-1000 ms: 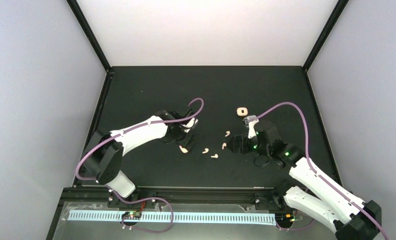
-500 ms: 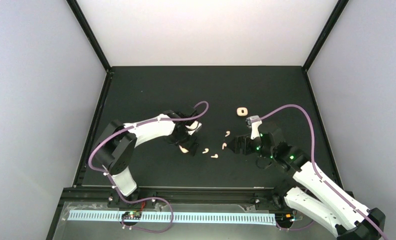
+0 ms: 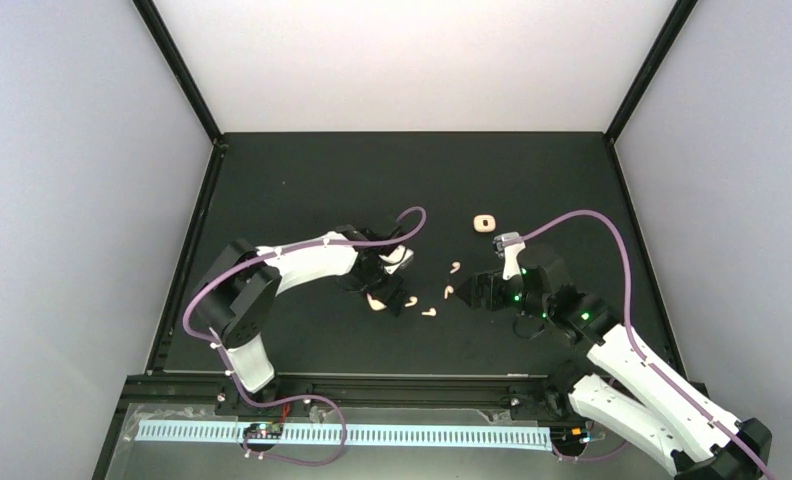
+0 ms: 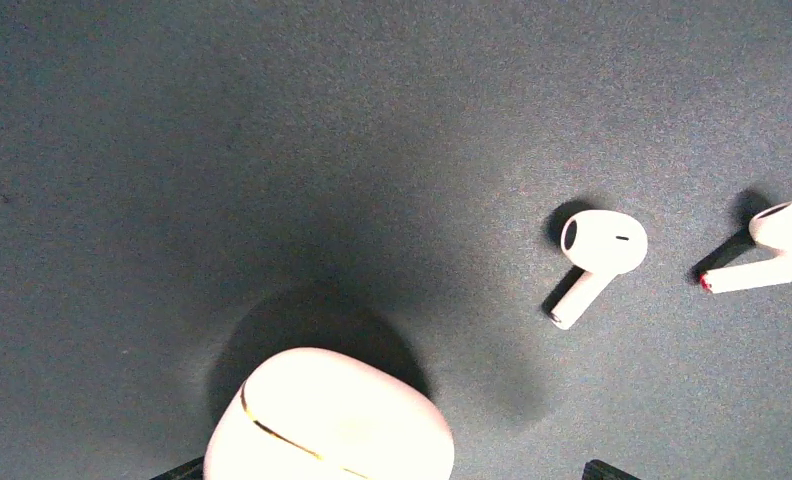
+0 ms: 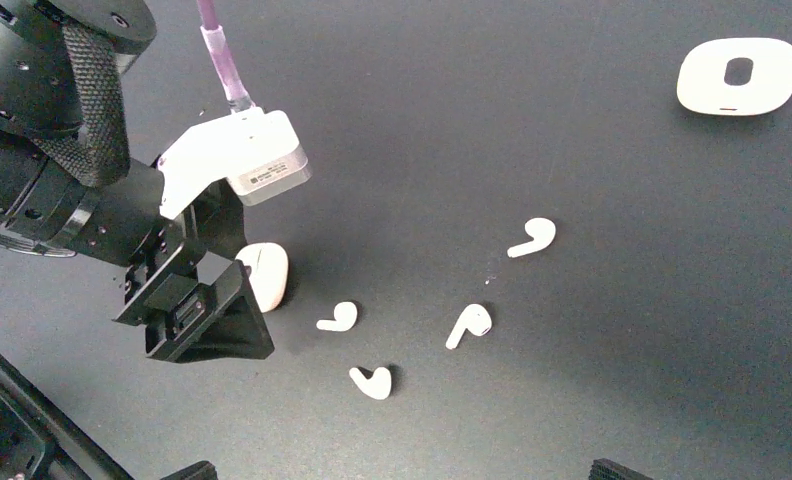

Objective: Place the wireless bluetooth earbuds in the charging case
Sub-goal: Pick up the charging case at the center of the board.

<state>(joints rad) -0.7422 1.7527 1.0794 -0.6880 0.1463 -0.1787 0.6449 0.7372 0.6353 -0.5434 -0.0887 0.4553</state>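
While both tools stand wide and hold nothing, the closed cream charging case [image 4: 327, 425] lies on the dark counter [image 4: 172, 150] between the fingertips of the left tool [image 5: 207, 320]. Whether a fingertip touches it is hard to tell. The four white earbuds [image 5: 469, 323] lie loose on the counter just right of that case, scattered between the two tools. The right tool [image 3: 468, 291] hangs just right of them. Farther back, apart from the rest, sits what seems a second cream case [image 5: 737, 75] with a dark oval opening.
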